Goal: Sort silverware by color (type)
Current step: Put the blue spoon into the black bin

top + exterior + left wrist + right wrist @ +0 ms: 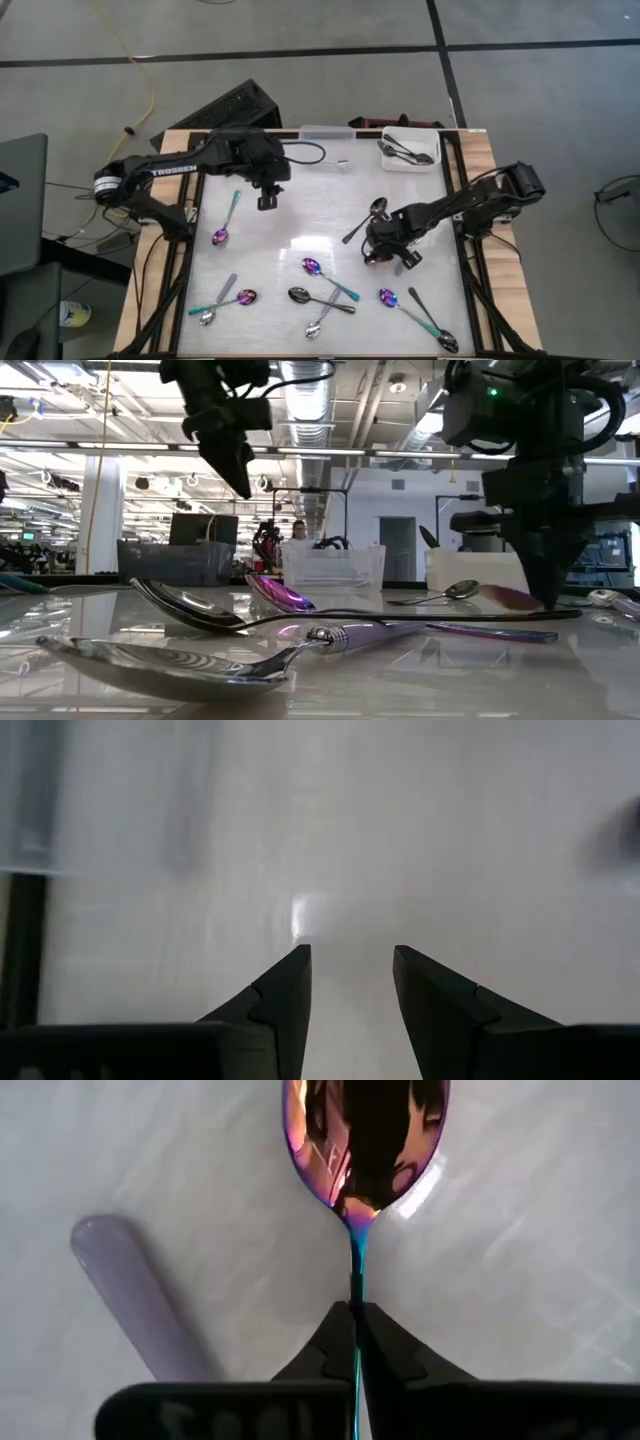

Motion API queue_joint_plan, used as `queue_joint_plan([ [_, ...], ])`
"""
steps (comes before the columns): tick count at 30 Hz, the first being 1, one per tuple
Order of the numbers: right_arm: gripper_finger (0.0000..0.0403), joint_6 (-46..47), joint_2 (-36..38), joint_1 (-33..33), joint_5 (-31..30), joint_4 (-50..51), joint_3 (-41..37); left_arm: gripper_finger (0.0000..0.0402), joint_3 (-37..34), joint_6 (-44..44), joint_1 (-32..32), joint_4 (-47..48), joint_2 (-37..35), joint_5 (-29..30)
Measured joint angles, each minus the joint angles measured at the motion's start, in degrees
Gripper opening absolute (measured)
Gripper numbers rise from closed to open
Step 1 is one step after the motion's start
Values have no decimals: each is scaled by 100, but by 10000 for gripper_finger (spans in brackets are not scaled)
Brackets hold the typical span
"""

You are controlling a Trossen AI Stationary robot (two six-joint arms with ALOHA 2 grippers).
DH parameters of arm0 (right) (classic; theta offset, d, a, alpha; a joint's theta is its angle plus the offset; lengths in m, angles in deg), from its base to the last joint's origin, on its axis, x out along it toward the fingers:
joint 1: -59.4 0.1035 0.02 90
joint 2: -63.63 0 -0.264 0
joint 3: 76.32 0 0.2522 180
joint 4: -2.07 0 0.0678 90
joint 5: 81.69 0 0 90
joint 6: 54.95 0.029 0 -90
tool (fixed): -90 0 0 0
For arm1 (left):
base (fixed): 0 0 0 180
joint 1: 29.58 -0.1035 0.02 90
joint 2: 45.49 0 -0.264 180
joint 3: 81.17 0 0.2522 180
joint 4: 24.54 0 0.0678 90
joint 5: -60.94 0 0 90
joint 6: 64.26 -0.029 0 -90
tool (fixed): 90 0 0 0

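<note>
From above, the right tool (385, 255) sits low over the right middle of the bench (300, 215), clenched on an iridescent spoon (376, 257) whose bowl barely shows beside it. A dark spoon (366, 218) lies just behind it. The left tool (266, 202) hangs over the rear left of the bench, released and carrying nothing. Other spoons lie scattered along the near side, among them a teal-handled spoon (226, 222) at the left. A white bin (432, 160) at the rear right corner holds dark spoons, with a clear bin (325, 134) beside it

At bench height, the right tool (548, 598) has its tips down at the surface, a purple bowl just beside them. The left tool (238, 472) hangs high, well apart from the spoons. A silver spoon (180, 660) lies nearest the camera

The left wrist shows the left tool (350, 985) with fingers (285, 995) spread over bare bench

The right wrist shows the right tool (356, 1342) pinching the thin neck of the iridescent spoon (365, 1135); a lilac handle (140, 1295) lies near
</note>
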Motion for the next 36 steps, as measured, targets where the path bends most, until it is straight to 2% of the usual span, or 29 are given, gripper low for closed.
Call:
queue_joint_plan([
  [2,26,122,284,-100,-37,-171,-4,130,-314,158,-34,-389,-209,208],
  [6,25,70,975,-348,-55,-964,24,130,-797,433,-39,-533,-646,755],
  [9,24,-111,1387,-568,-52,-1895,9,130,-1202,577,-43,-1345,-1055,582],
  [12,24,167,1740,-880,-29,-3278,21,130,-2017,592,-33,-3495,-1322,-534],
  [14,24,661,1799,-1108,-31,-4282,24,130,-2712,716,16,-5474,-1323,-1281],
  [15,24,923,1802,-1220,-29,-4747,17,130,-3049,828,62,-6531,-1255,-1453],
  [18,24,1744,1629,-1482,-119,-6424,-133,130,-3697,952,235,-9135,-804,-1373],
  [20,24,2159,1374,-1614,-350,-7119,-196,130,-3792,984,336,-10054,-479,-1111],
  [22,25,2318,1133,-1682,-363,-7616,-202,130,-3750,974,433,-10293,-213,-707],
  [26,25,2551,720,-1740,-353,-8623,-163,130,-3427,1078,489,-9973,267,207],
  [30,25,2375,417,-1786,-650,-8722,-163,130,-3188,1059,468,-9932,496,243],
  [36,26,2310,389,-2012,-907,-8518,-163,130,-3110,629,470,-9813,543,293],
])
